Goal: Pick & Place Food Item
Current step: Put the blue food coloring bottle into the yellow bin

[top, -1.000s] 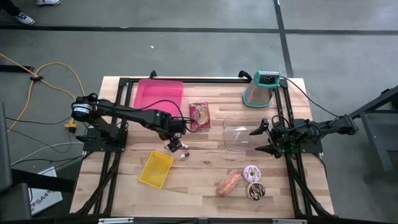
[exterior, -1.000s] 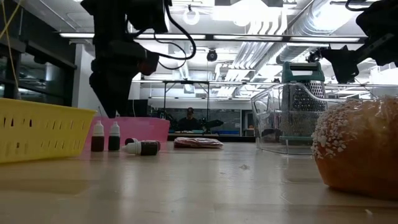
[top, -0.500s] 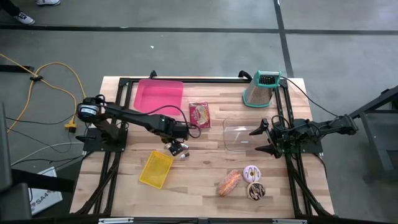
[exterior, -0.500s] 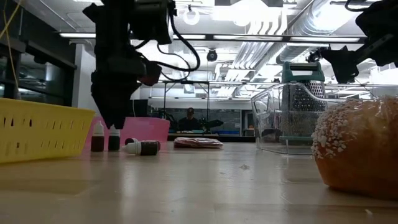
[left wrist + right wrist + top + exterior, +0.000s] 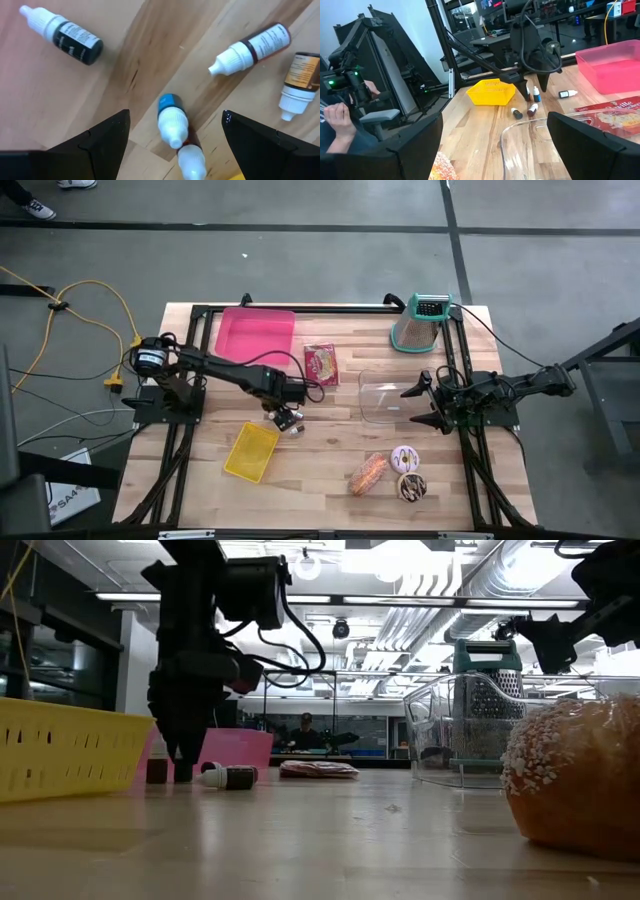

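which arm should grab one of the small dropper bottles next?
Left. Its open gripper points down right over the bottles, fingers either side of one. The right gripper sits back by the clear container, level and off to the side.

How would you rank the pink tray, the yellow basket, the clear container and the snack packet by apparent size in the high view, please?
1. pink tray, clearly the largest.
2. clear container.
3. yellow basket.
4. snack packet, the smallest.
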`<state>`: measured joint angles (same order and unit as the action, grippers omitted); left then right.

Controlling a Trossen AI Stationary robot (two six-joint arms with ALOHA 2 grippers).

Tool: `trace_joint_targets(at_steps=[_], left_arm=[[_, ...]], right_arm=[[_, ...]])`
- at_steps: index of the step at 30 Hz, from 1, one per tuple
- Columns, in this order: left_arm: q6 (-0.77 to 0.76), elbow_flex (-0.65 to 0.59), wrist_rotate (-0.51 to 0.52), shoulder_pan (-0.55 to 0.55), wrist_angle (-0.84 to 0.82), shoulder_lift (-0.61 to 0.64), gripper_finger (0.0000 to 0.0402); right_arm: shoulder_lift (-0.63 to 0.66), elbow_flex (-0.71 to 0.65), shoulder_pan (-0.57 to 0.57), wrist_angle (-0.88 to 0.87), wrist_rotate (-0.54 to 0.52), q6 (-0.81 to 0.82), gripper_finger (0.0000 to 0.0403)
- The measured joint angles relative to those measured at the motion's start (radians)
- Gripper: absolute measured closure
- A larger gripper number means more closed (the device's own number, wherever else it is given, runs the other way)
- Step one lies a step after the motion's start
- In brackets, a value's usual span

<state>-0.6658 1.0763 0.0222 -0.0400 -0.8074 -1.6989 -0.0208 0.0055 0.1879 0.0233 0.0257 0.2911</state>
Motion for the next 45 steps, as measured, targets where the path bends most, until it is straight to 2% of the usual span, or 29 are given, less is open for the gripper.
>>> trace_joint_targets(at_steps=[9,21,45], left_arm=[[0.004,0.0,0.01,0.001,0.0,0.0,0.0106],[0.004,0.0,0.012,0.001,-0.002,0.0,0.0212],[0.005,0.0,0.013,0.001,-0.005,0.002,0.0338]], right_arm=[[0.0,0.0,0.0,0.0,0.0,0.0,0.0055],[0.0,0.0,0.0,0.001,0.0,0.0,0.0055],[0.0,0.0,0.0,0.002,0.0,0.0,0.0055]])
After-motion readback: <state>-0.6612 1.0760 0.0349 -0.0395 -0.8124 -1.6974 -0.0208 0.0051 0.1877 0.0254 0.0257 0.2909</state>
